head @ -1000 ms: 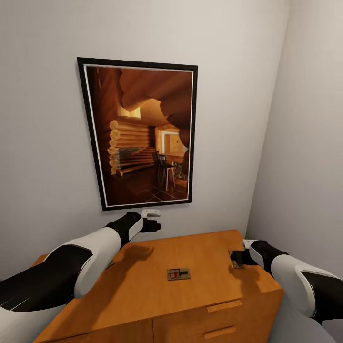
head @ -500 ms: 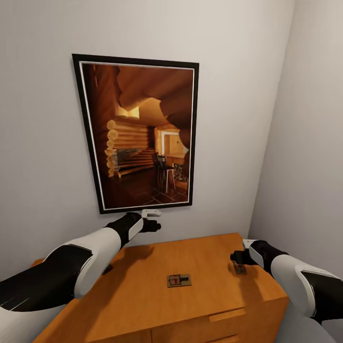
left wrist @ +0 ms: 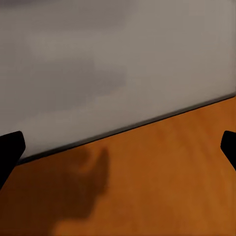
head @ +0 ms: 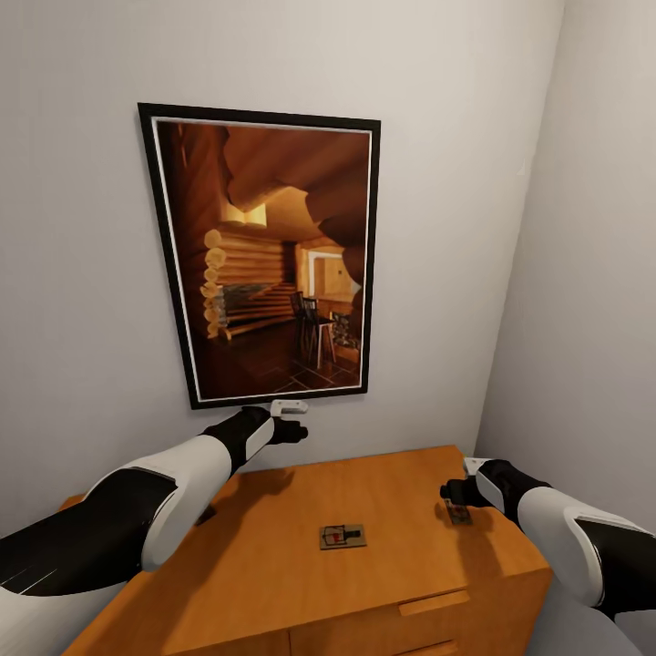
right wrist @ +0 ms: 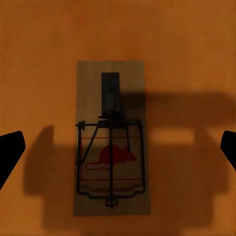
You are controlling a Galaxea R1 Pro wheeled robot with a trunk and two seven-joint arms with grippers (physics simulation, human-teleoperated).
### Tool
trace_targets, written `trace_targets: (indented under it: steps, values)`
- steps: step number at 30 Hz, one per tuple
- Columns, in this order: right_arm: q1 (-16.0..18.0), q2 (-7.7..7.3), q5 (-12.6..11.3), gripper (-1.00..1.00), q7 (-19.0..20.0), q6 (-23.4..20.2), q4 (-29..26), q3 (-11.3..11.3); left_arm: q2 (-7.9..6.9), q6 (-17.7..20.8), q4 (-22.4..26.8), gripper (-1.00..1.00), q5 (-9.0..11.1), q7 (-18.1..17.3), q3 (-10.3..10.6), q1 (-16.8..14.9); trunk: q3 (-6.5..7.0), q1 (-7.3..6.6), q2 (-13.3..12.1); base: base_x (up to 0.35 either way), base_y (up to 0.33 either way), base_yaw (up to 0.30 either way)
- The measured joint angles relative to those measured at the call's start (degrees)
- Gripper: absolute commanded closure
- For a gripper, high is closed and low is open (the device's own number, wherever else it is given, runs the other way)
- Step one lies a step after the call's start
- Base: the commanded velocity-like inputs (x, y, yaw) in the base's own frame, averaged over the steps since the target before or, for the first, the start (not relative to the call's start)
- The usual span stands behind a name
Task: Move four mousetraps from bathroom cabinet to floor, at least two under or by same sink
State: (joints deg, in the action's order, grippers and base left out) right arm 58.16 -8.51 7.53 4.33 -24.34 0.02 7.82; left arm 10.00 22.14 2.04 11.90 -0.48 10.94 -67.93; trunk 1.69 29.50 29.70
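The right gripper (right wrist: 118, 147) hovers with jaws spread wide, touching nothing, over a mousetrap (right wrist: 111, 137) lying flat near the cabinet's (head: 273, 565) right edge. The left gripper (left wrist: 118, 147), jaws equally wide, hangs empty by the wall (left wrist: 98, 59). Another mousetrap (head: 343, 536) lies mid-top.
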Motion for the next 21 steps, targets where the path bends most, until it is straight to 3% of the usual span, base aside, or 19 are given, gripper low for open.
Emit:
trace_targets:
  steps: [11,21]
  values:
    - [0.0,0.01,0.03,-1.0,-0.01,0.0,0.01,-0.02,0.0,0.01,-0.05,-1.0,0.04,0.0,0.0,0.0,0.0,0.02,0.0,-0.149,0.0,0.0]
    - [0.0,0.01,0.03,-1.0,0.0,0.0,0.01,0.0,0.0,-0.05,-0.02,-1.0,0.0,0.0,0.0,0.0,0.0,0.0,0.0,-0.038,0.0,0.0]
